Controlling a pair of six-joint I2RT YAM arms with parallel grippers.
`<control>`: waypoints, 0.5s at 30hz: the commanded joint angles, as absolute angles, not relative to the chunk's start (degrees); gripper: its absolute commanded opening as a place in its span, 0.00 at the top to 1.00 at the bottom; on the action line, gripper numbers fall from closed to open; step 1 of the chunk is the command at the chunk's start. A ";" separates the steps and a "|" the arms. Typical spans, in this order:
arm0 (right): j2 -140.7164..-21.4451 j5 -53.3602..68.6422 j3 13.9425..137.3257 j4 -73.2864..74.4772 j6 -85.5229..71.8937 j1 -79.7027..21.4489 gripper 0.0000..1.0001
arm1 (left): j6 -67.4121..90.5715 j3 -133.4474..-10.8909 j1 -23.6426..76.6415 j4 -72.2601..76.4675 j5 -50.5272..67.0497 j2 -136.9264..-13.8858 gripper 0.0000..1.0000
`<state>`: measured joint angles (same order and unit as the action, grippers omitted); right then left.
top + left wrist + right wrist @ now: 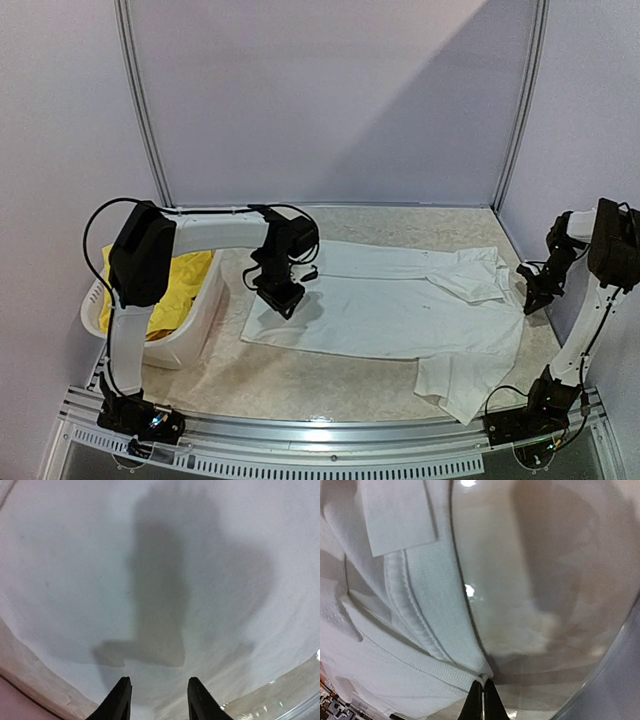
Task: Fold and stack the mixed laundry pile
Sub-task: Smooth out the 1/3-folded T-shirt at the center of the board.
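Far left: white slotted plastic basket (190, 340), parked at the table's edge, with bright yellow soft shorts (175, 285) heaped inside, likely waiting for a turn. No navy or pink cloth in sight.

Next along: left claw (285, 300), fingers spread apart, hanging just above the left edge of the big white cloth T-shirt (400, 310) and throwing a dark shadow on it. Probably set to come down and nip that edge for a fold.

Shirt laid out flat across the middle of the table, one sleeve flopped toward the near edge, not yet folded.

Far right: right claw (533, 297), fingers pressed together right at a ribbed corner of the shirt. Cloth caught or not: cannot tell.

Underneath: smooth beige speckled tabletop (300, 385). Around: plain pale walls (330, 100), two thin metal poles (140, 100), a silver rail (350, 455) along the near edge.
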<state>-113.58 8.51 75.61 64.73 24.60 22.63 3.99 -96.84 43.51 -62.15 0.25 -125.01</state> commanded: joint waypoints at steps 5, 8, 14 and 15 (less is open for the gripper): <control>-110.10 8.05 83.46 64.49 25.70 22.91 0.74 | 5.19 -95.03 44.30 -58.96 0.80 -121.73 0.60; -110.47 10.52 87.61 65.12 24.97 21.96 0.71 | 5.33 -94.73 44.15 -58.03 0.39 -122.17 0.60; -115.70 15.46 97.10 64.51 21.68 19.51 0.72 | 7.49 -103.26 40.95 -56.52 0.53 -125.56 0.60; -117.01 15.94 99.12 64.18 21.18 19.09 0.73 | 8.26 -106.21 40.10 -56.32 0.41 -126.42 0.60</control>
<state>-112.90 11.25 93.06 65.34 23.94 20.88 5.74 -98.35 43.00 -59.35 0.67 -123.98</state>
